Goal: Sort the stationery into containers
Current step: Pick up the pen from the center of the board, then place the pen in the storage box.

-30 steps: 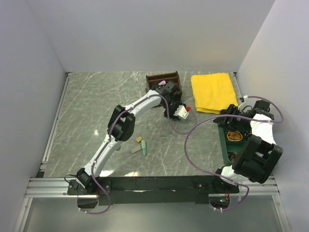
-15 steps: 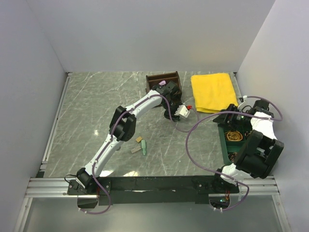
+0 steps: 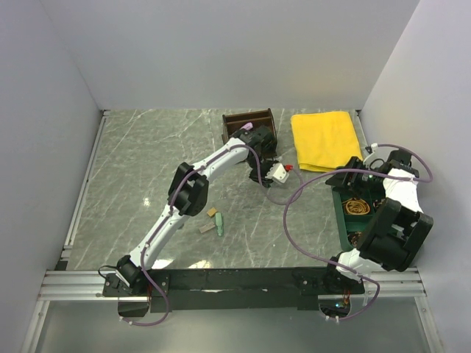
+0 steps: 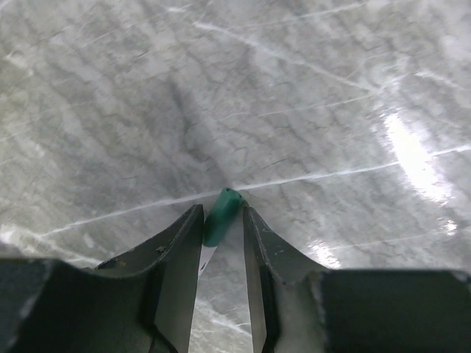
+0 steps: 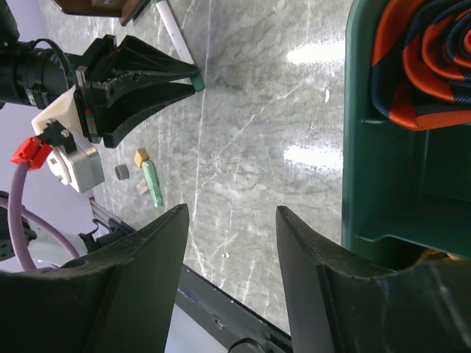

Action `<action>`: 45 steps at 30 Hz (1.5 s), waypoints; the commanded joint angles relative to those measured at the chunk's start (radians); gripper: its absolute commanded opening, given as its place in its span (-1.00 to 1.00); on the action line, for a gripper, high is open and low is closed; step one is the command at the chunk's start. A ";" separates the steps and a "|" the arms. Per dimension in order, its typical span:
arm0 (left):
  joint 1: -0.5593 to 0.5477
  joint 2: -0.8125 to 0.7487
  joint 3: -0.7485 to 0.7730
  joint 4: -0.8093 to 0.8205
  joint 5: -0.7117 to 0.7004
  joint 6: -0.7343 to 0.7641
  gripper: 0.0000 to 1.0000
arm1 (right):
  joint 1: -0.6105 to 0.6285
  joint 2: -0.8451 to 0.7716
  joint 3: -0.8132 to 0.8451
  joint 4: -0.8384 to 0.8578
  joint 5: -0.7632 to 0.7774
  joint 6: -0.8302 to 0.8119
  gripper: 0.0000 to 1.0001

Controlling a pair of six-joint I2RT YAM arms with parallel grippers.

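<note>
Barely anything has shifted; both arms only nudged a touch. Now the left gripper (image 4: 221, 215) is closing around the pen (image 4: 219, 223) near its green cap, at 5 o'clock of the organiser (image 3: 249, 121). At 3 o'clock the right gripper (image 5: 229, 228) gapes wide and empty beside the tray (image 5: 368, 184). I judge the pen light, stiff and slick, best held mid-barrel. No writing is legible.
</note>
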 commanded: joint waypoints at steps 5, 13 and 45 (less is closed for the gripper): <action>-0.049 0.065 -0.064 -0.190 -0.143 0.069 -0.36 | 0.003 -0.072 0.021 -0.047 -0.016 -0.052 0.17; -0.086 -0.022 -0.121 -0.159 -0.078 0.060 -0.91 | 0.003 -0.101 0.076 -0.128 -0.014 -0.113 0.07; 0.193 -0.595 -0.711 1.245 0.424 -0.829 -0.99 | 0.013 -0.353 0.112 -0.150 0.095 -0.053 0.01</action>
